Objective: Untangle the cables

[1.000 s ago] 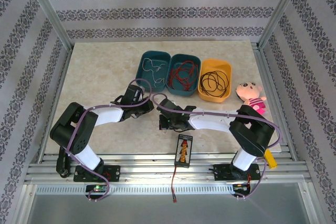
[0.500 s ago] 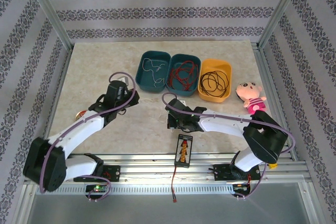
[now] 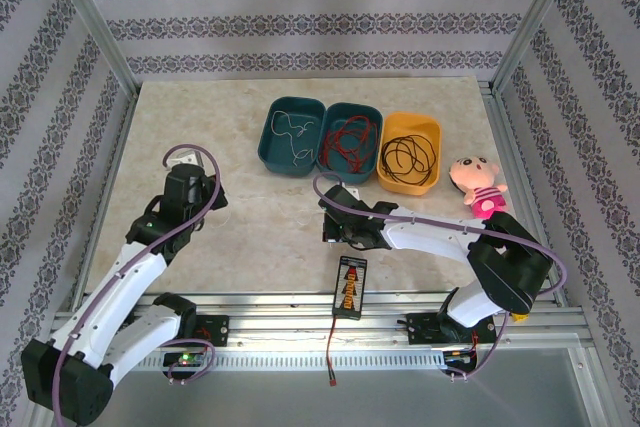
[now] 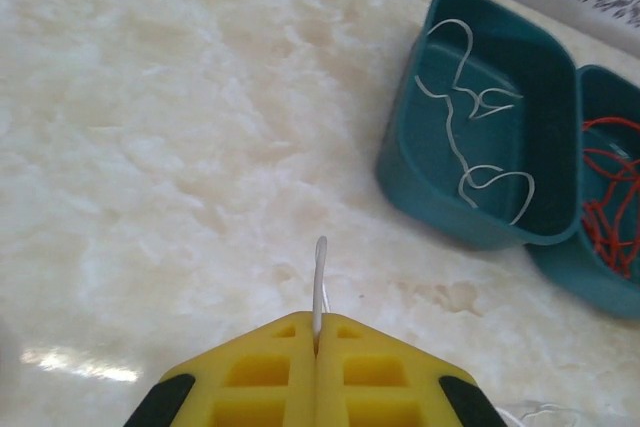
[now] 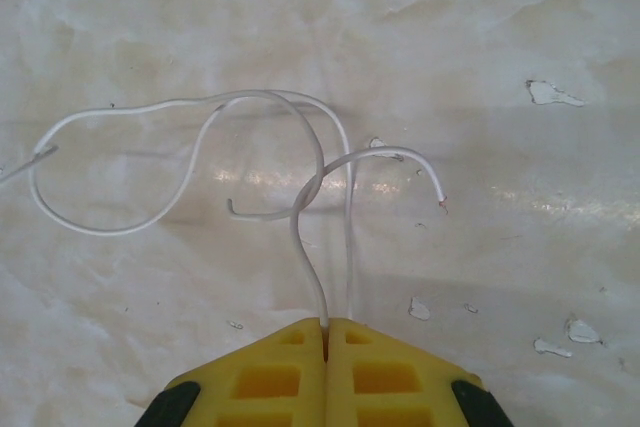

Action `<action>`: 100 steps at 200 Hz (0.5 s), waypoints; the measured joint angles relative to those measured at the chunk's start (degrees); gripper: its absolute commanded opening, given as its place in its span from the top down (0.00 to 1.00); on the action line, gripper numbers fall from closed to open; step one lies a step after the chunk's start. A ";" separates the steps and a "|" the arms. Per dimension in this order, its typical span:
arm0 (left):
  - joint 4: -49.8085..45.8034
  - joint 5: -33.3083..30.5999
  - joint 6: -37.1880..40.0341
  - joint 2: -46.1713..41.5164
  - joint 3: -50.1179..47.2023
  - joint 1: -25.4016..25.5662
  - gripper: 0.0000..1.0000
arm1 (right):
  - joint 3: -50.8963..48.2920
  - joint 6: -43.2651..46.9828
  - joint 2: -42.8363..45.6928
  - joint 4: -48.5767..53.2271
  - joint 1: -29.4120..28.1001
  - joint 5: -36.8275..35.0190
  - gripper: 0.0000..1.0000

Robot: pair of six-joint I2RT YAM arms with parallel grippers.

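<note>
Lying in three trays along the far side of the table, the cables are found apart from one another. The whitish-clear cable is seen in the left teal tray, the red cable in the middle teal tray, and the black cable in the yellow tray on the right.

The left gripper is held over the bare left part of the table, nearer than the trays and to their left. In its wrist view the yellow fingers are pressed together on a white wire end, which stands out between the tips.

The right gripper is set low over the middle of the table, on the near side of the trays. Its fingers are likewise closed, and one strand of a thin white wire is pinched between them. The loops of this wire lie on the marble just ahead, and one strand runs off to the left.

Whether both grippers hold one and the same piece cannot be told, as the wire is too fine to be made out from above.

A small black device with a red lead lies at the near edge between the arm bases. A plush doll is placed just right of the yellow tray.
</note>
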State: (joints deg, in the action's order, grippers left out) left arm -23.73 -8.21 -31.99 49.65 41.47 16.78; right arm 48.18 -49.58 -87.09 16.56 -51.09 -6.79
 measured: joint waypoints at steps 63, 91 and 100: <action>-4.61 -5.14 4.48 -0.33 5.03 -2.32 1.00 | -2.38 -0.02 1.77 -0.04 0.94 -0.92 1.00; -7.04 -7.82 6.80 -2.19 7.37 -3.43 1.00 | -2.84 -0.02 1.86 -0.11 1.40 -0.94 1.00; -7.63 -8.68 7.58 -3.06 8.07 -3.87 1.00 | -2.84 -0.02 1.86 -0.28 1.49 -0.92 1.00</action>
State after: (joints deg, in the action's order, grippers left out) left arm -31.35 -16.88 -24.40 46.59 49.54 12.91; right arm 45.34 -49.60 -85.23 16.27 -49.60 -7.70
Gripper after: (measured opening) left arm 0.041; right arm 0.041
